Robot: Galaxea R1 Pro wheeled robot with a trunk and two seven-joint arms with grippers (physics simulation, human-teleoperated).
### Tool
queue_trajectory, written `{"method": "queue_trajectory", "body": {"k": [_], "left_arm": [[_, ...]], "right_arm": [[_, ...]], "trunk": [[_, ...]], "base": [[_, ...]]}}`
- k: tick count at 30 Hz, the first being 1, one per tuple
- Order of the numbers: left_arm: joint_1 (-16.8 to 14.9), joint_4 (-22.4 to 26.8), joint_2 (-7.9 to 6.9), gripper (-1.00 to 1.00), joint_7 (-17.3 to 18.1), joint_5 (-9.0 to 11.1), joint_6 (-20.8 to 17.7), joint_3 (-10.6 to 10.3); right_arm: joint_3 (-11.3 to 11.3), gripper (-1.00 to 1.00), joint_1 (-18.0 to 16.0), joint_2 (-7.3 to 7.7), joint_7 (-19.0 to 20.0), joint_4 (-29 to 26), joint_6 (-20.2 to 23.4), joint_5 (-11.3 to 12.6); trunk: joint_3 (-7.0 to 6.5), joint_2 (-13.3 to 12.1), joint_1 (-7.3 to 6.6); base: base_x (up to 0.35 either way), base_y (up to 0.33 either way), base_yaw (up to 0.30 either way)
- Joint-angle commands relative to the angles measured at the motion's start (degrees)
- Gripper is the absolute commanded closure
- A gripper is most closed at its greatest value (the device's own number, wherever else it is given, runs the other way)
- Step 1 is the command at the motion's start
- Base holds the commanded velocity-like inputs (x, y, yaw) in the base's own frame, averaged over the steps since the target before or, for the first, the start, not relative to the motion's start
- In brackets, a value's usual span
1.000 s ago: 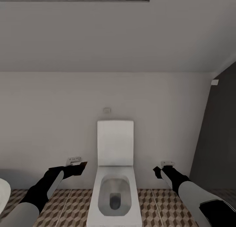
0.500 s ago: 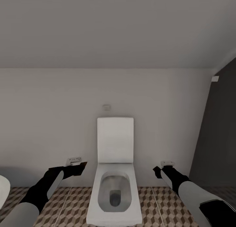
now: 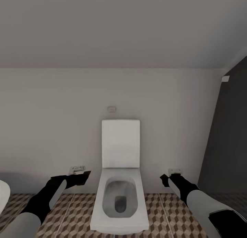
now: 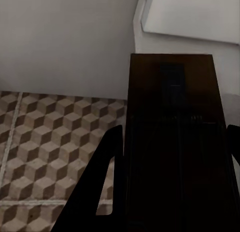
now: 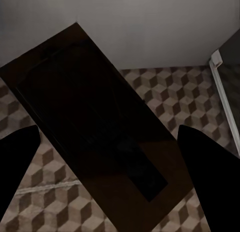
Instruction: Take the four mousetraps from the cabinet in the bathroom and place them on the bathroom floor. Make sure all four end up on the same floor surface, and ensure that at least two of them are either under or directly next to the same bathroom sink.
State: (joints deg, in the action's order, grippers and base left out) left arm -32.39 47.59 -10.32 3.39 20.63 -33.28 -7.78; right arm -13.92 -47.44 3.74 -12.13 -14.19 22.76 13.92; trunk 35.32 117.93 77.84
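Left gripper (image 4: 172, 157): its fingers (image 4: 102, 167) sit on both sides of one mousetrap (image 4: 172, 122) and hold it flat. The dark board sticks out past the fingertips.
Right gripper (image 5: 107, 157): its fingers (image 5: 212, 167) are spread wide, with a second mousetrap (image 5: 95, 117) lying slanted between them. It looks held, but I cannot tell if they touch it.
Toilet (image 3: 120, 193): it stands between the two arms, against the wall (image 3: 51, 128).
Bathroom floor (image 4: 45, 142): cube tiles lie under both boards.
Doing it well: I think the robot is carrying the boards. Find the sink first. Go low before letting go, so each board lands flat on the tiles beside it.
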Motion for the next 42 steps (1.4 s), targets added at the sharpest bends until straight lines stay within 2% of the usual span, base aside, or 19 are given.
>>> {"method": "queue_trajectory", "body": {"k": [1,6,8,11,12,18,21,26,42], "left_arm": [[-0.04,0.06,-0.05,1.0,-0.05,-0.06,-0.2,-0.13],[-0.04,-0.14,-0.05,1.0,-0.73,-0.06,-0.2,-0.2],[-0.04,-1.54,0.01,1.0,-3.94,-0.21,-0.2,-0.16],[-0.04,-2.27,0.06,1.0,-4.69,-0.21,-0.2,-0.25],[-0.04,-4.07,0.14,1.0,-5.09,-0.09,-0.2,-0.28],[-0.04,-8.26,-0.03,1.0,-7.3,-0.19,0.07,-0.24],[-0.07,-9.98,-0.06,1.0,-8.05,-0.4,0.4,-0.22],[-0.04,-10.79,-0.05,1.0,-8.42,-0.63,0.71,-0.22],[-0.05,-10.89,-0.11,1.0,-8.69,-0.68,0.97,-0.22]], "right_arm": [[-0.49,1.0,-0.02,0.04,-0.35,-0.14,0.37,0.59],[-0.49,1.0,-0.02,0.04,-0.79,0.0,0.29,0.64],[-0.49,1.0,-0.02,0.02,-1.23,0.11,0.45,0.64],[-0.49,1.0,-0.02,-0.03,-1.9,0.49,0.3,0.66],[-0.49,1.0,-0.02,-0.4,-2.38,2.23,0.21,0.65],[-0.42,1.0,-0.02,-0.43,-2.48,2.97,-0.41,0.77],[-0.43,1.0,-0.02,-0.52,-2.27,4.04,-2.64,0.83],[-0.48,1.0,-0.02,-0.59,-1.18,6.18,-6.01,0.77],[-0.49,1.0,-0.02,-0.62,-0.81,6.9,-6.7,0.85]], "trunk": [[0.25,0.45,0.22],[1.15,2.45,1.32],[1.51,3.26,1.76],[2.05,4.46,2.41],[2.23,4.86,2.63],[3.3,7.27,3.95],[3.84,8.47,4.61],[4.74,10.48,5.71],[7.61,16.89,9.22]], "base": [[0.0,0.0,0.0],[0.0,0.0,0.0],[0.0,0.0,0.0],[0.0,0.0,0.0],[0.0,0.0,0.0],[0.0,0.0,0.0],[0.0,0.0,0.0],[0.0,0.0,0.0],[0.0,0.0,0.0]]}}
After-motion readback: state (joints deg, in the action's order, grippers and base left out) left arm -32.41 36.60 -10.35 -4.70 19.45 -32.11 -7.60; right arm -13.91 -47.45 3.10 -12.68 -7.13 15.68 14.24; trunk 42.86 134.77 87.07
